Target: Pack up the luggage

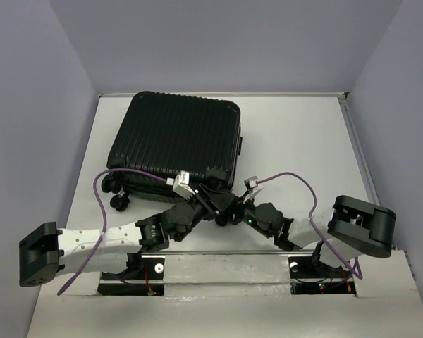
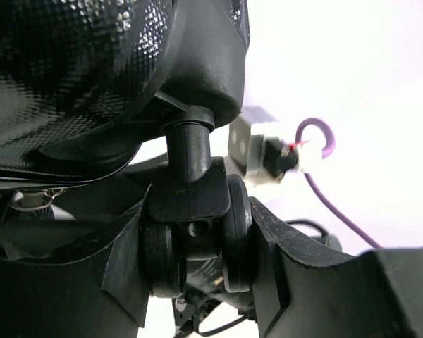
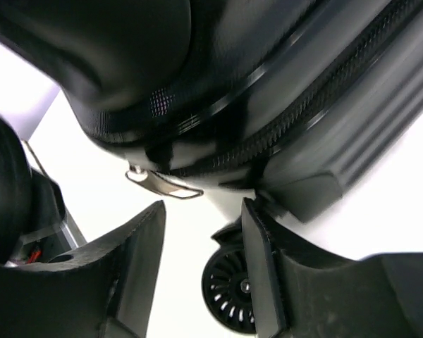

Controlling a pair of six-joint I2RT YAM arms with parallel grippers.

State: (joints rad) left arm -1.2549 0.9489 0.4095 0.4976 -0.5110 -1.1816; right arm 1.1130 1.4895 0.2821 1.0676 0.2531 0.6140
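Note:
The luggage (image 1: 175, 137) is a black ribbed hard-shell suitcase lying flat and closed at the back left of the white table. My left gripper (image 1: 209, 196) is at its near right corner. In the left wrist view the left gripper (image 2: 197, 236) is shut on a black twin caster wheel (image 2: 196, 239) under the shell (image 2: 70, 77). My right gripper (image 1: 235, 206) is beside that same corner. In the right wrist view the right gripper (image 3: 203, 211) is open and empty just below the zipper seam (image 3: 296, 120). A metal zipper pull (image 3: 162, 186) hangs just above its fingertips. Another caster wheel (image 3: 229, 285) shows beyond the right finger.
Two more caster wheels (image 1: 118, 201) stick out at the suitcase's near left corner. Grey walls close the table in on the left, back and right. Purple cables (image 1: 296, 179) loop over both arms. Bare white table (image 1: 303, 134) lies to the right of the suitcase.

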